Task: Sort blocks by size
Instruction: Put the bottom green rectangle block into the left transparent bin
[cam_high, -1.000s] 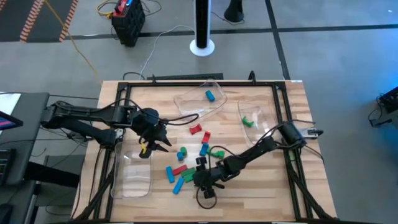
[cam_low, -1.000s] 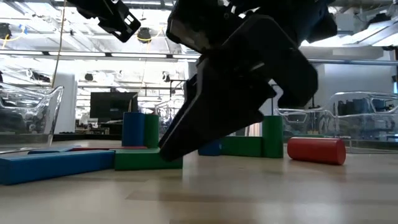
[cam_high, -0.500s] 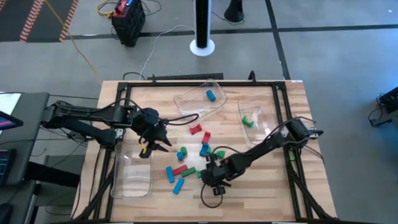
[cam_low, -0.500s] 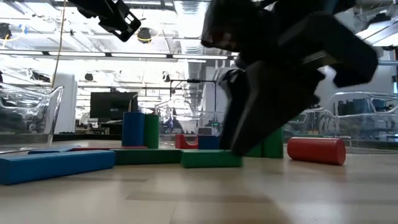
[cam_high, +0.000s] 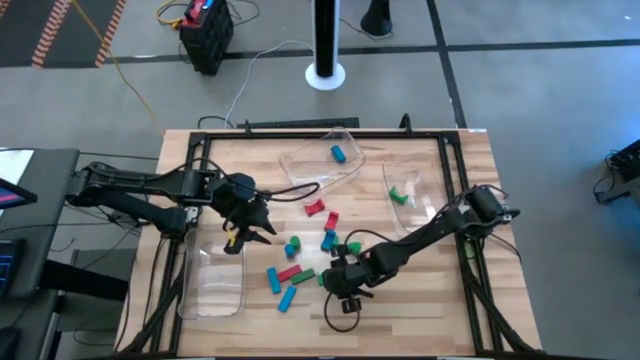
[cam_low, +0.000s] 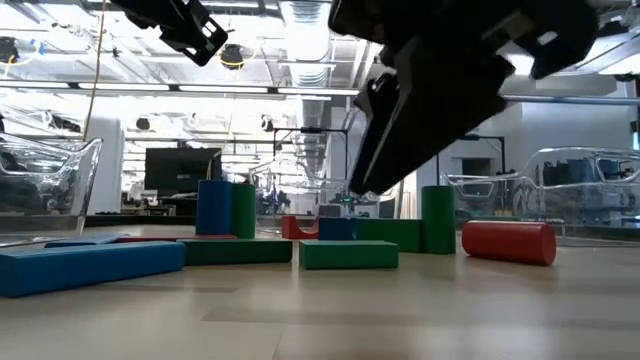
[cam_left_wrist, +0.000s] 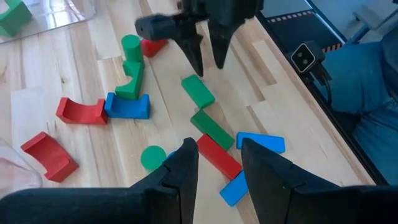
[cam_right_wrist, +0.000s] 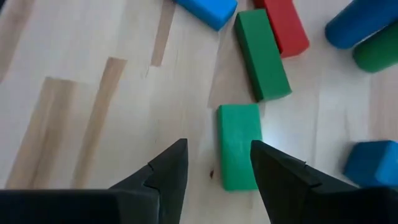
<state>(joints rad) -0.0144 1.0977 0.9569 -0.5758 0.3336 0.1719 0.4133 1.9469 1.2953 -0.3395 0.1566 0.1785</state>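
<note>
From above, the blocks (cam_high: 300, 262) lie scattered mid-table (cam_high: 430, 315), the right pincer (cam_high: 343, 289) at their 5 o'clock edge, the left pincer (cam_high: 243, 230) at their 9 o'clock over a clear tray (cam_high: 213, 295). At table height, the right pincer (cam_low: 375, 180) hangs above a short green block (cam_low: 348, 254), gripping nothing. Its wrist view shows the fingers (cam_right_wrist: 166, 168) parted, empty, that green block (cam_right_wrist: 239, 145) ahead. The left wrist view shows its fingers (cam_left_wrist: 185, 167) apart and empty.

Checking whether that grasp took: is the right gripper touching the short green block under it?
Apart. The low view shows the right gripper raised clear above the short green block.
</note>
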